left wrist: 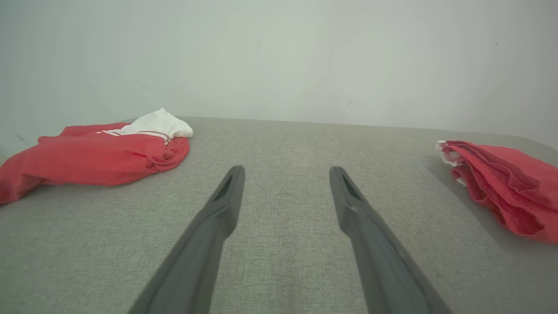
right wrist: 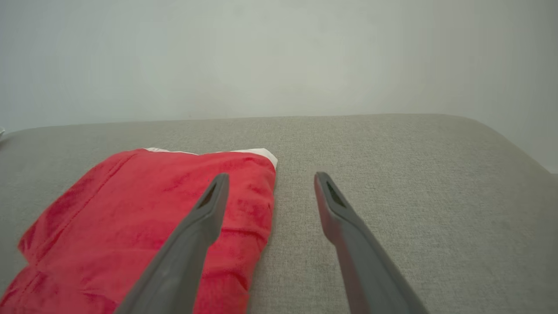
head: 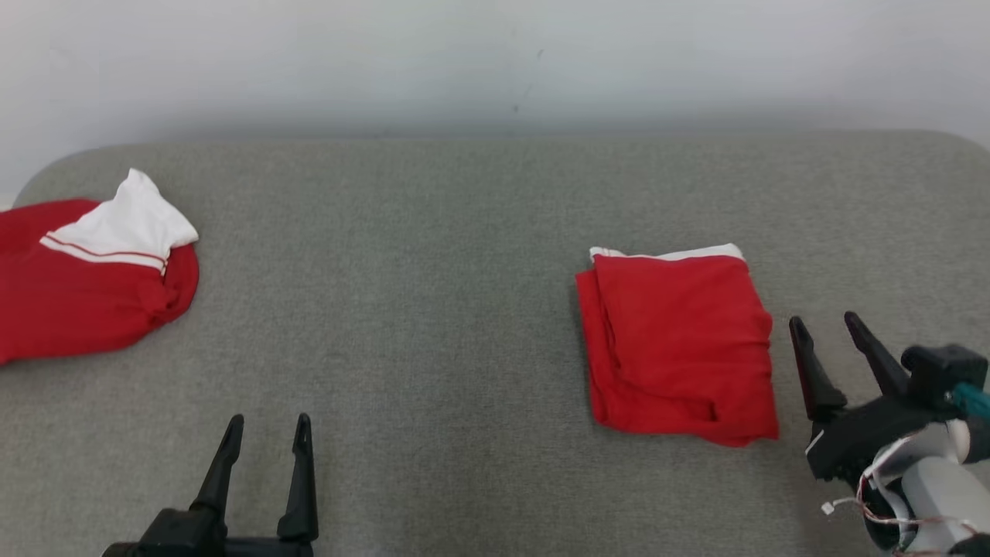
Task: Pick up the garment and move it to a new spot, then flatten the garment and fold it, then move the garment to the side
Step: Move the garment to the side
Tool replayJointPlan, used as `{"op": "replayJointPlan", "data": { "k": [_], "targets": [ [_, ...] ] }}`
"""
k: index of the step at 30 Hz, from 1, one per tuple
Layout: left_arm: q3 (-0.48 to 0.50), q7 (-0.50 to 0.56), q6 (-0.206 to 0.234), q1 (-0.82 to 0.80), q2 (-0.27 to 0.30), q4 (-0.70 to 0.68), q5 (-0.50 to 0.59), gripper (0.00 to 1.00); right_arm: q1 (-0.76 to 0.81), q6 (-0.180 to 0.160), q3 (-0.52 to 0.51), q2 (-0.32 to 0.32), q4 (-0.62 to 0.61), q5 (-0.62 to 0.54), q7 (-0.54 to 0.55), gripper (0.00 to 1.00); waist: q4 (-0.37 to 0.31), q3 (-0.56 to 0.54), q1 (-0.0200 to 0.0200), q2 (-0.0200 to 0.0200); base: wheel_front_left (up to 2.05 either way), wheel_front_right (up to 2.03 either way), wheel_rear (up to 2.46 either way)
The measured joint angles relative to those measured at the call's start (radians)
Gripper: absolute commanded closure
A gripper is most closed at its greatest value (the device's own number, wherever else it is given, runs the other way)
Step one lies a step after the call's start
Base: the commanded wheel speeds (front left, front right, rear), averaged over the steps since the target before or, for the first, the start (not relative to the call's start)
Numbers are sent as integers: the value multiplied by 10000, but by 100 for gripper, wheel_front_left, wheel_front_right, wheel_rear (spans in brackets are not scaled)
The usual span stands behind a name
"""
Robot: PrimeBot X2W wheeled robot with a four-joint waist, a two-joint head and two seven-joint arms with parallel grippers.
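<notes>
The left gripper, wide and empty, sits well left of the folded garment; the right gripper, equally wide, hangs just beside its right edge. To shift it aside, best pinch every layer at that edge and drag low. A rumpled garment lies far left.

Folded red garment, flat, right side

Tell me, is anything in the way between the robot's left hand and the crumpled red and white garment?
Nothing visible is. Only bare grey fabric surface lies between the open left hand and the crumpled red and white garment. The folded red garment lies away to the right, beside the right hand.
</notes>
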Motion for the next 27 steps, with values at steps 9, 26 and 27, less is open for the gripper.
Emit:
{"op": "replayJointPlan", "data": {
  "k": [9,26,27],
  "targets": [
    [-362,0,219,-592,-2,-6,-150,0,-1862,0,1289,-314,2023,951,470,0,557,886,1,0,0,0,0],
    [-610,0,430,-1017,-4,15,-395,0,-2695,2,3590,-435,3195,2685,560,100,523,1441,-2,0,0,0,0],
    [-635,0,430,-1098,-2,-4,-395,0,-2848,2,3749,-587,3141,2673,539,100,512,1499,-1,0,0,0,0]
  ]
}}
